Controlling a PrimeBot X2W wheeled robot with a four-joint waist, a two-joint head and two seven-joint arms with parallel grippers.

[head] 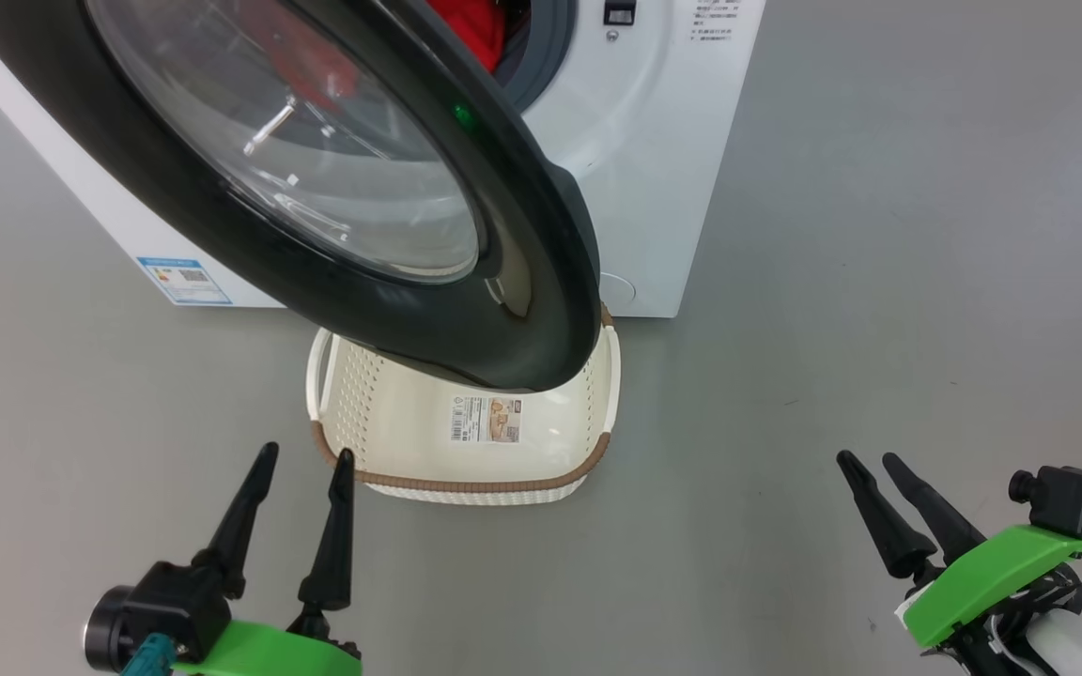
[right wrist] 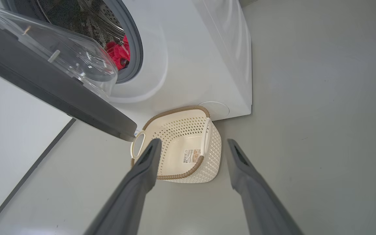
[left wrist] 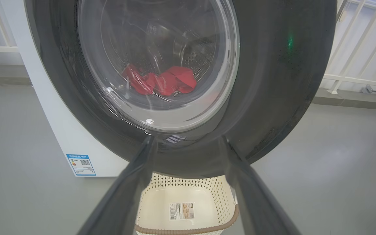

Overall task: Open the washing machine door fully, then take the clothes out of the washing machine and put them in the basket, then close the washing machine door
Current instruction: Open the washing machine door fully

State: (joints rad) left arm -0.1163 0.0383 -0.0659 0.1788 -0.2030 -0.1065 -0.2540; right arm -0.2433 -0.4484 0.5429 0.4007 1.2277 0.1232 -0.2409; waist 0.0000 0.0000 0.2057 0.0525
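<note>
Door position decides your next move. The washing machine door stands partly swung out from the washing machine, hinged on your left, its free edge hanging over the basket in the head view. Seen from there, the door's width runs from about 10 o'clock down to 4 o'clock.

Your left tool is spread wide and has hold of nothing. The door's lower rim lies at roughly 12 to 1 o'clock from it, and the left wrist view looks squarely at the outer face. Your right tool is equally wide apart and empty, well apart from the door, which sits at about 10 o'clock from it. The right wrist view looks into the gap behind the door, at the bulging glass and the drum.

Left is the nearer arm, I judge, but it faces the side that would push the door shut. Swinging it fully open looks better done from the free edge or inner face, which the right arm sees.

The clothes lie red in the drum, not yet out. The basket sits empty on the floor, just in front of the machine.
</note>
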